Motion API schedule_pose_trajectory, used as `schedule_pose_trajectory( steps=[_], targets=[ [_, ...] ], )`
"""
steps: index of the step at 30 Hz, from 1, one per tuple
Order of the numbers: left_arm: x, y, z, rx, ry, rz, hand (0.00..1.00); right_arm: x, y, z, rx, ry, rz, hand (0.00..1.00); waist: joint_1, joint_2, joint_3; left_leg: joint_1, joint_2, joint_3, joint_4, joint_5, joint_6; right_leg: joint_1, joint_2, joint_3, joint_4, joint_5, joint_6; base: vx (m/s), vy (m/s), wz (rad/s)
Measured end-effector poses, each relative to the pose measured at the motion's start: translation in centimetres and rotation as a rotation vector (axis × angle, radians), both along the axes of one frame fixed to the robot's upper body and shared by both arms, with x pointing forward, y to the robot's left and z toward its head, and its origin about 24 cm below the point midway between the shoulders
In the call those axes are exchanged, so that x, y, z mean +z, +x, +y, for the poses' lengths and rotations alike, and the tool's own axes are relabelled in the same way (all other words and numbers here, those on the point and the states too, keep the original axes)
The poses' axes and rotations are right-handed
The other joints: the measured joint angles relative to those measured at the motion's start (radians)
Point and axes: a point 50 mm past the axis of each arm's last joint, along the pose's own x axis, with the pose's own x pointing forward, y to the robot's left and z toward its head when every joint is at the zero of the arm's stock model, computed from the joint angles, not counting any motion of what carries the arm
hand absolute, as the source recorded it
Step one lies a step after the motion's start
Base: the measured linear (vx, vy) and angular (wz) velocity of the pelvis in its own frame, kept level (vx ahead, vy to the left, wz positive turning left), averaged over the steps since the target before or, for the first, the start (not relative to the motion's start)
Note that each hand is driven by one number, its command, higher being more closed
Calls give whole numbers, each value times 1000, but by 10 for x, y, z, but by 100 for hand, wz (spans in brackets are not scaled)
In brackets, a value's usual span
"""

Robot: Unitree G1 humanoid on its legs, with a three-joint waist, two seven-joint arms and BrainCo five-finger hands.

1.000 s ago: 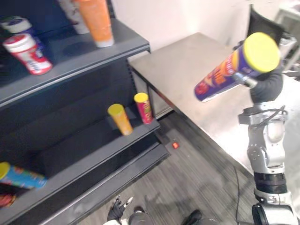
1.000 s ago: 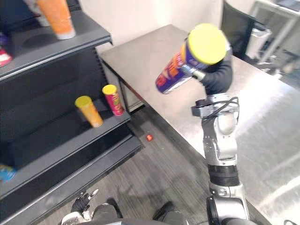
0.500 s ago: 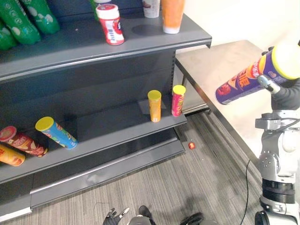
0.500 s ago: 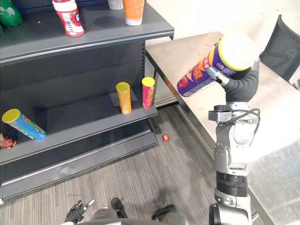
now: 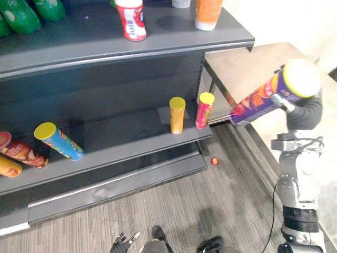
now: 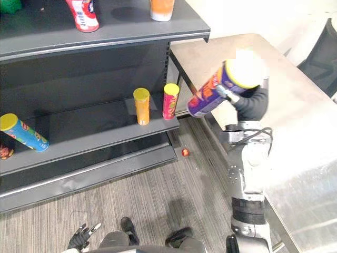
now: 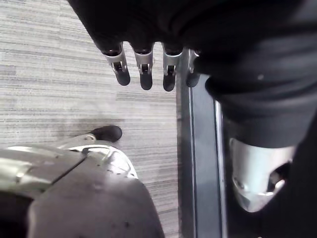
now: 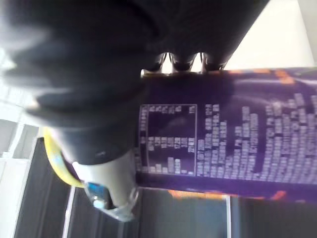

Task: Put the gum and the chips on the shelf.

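My right hand (image 5: 304,107) is shut on a purple chips can (image 5: 261,98) with a yellow lid. It holds the can tilted in the air, bottom end pointing at the right end of the dark shelf (image 5: 131,146). The right wrist view shows fingers wrapped over the purple can (image 8: 237,144). The can's bottom is a short way right of a pink can (image 5: 204,109) on the middle board. A red and white bottle (image 5: 131,21) stands on the top board (image 5: 105,48). My left hand (image 7: 143,74) hangs low over the carpet with its fingers straight, holding nothing.
An orange can (image 5: 177,115) stands beside the pink one. A blue can (image 5: 58,141) and a red can (image 5: 23,152) lie further left. A steel table (image 5: 247,63) adjoins the shelf's right side. A small red thing (image 5: 214,161) lies on the carpet.
The view has swung round to face the shelf. My right hand has brought the purple can lower and nearer the shelf's right end.
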Motion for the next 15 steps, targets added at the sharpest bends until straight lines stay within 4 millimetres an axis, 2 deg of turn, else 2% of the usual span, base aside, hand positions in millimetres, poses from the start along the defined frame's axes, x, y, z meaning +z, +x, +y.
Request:
schedule_pose_trajectory(
  steps=[3, 5, 6, 7, 8, 9, 10, 11, 12, 14, 15],
  targets=[
    [0, 0, 0, 6, -3, -2, 0, -4, 2, 15, 64, -10, 14, 100, 19, -2, 4, -5, 0, -22, 20, -22, 4, 18, -11, -1, 6, 15, 8, 46, 109, 27],
    [0, 1, 0, 1, -1, -2, 0, -6, 3, 25, 104, -13, 21, 100, 21, 7, 10, -2, -20, -60, 11, -41, 11, 16, -59, 24, 94, 23, 0, 46, 171, 50],
    [1, 2, -1, -5, 2, -9, 0, -7, 3, 30, 116, -29, 23, 100, 20, 21, 19, 11, -27, -95, 6, -48, 27, -21, -88, 155, 190, 54, -47, 97, 202, 60],
    [2, 6, 0, -21, 12, -16, 0, -9, 3, 33, 123, -45, 28, 100, 18, 45, 34, 19, -31, -133, 2, -36, 36, -103, -81, 387, 277, 44, -61, 101, 184, 60],
    [3, 8, -1, -33, 16, -20, 0, -10, 4, 35, 128, -48, 35, 100, 17, 51, 38, 18, -29, -153, -6, -33, 37, -134, -36, 523, 268, -2, -20, 101, 155, 64],
    [4, 10, 3, -37, 35, -24, 0, -13, 5, 38, 138, -53, 46, 100, 15, 52, 40, 17, -29, -181, -28, -23, 36, -164, 38, 699, 225, -37, 10, 47, 48, 73],
    [5, 11, 7, -34, 48, -23, 0, -14, 5, 40, 147, -49, 53, 100, 10, 50, 40, 17, -41, -211, -53, -8, 37, -179, 97, 831, 174, -47, 23, 83, 34, 113],
    [6, 12, 9, -21, 57, -25, 0, -14, 5, 43, 151, -31, 54, 100, -4, 43, 39, 16, -64, -254, -78, 5, 37, -187, 134, 934, 118, -47, 24, 122, 4, 147],
    [6, 14, 8, -18, 57, -27, 0, -15, 4, 44, 153, -20, 55, 100, -13, 37, 38, 16, -89, -307, -92, 17, 39, -191, 156, 997, 88, -47, 24, 139, -22, 146],
    [6, 18, 7, -23, 55, -30, 0, -17, 4, 43, 150, -19, 62, 100, -14, 29, 39, 16, -112, -358, -91, 23, 40, -191, 166, 1046, 81, -47, 24, 151, -76, 131],
    [5, 18, 6, -24, 53, -30, 0, -20, 3, 44, 155, -18, 74, 100, -12, 21, 40, 12, -131, -417, -80, 21, 30, -186, 161, 1049, 65, -40, 32, 158, -97, 124]
  ],
)
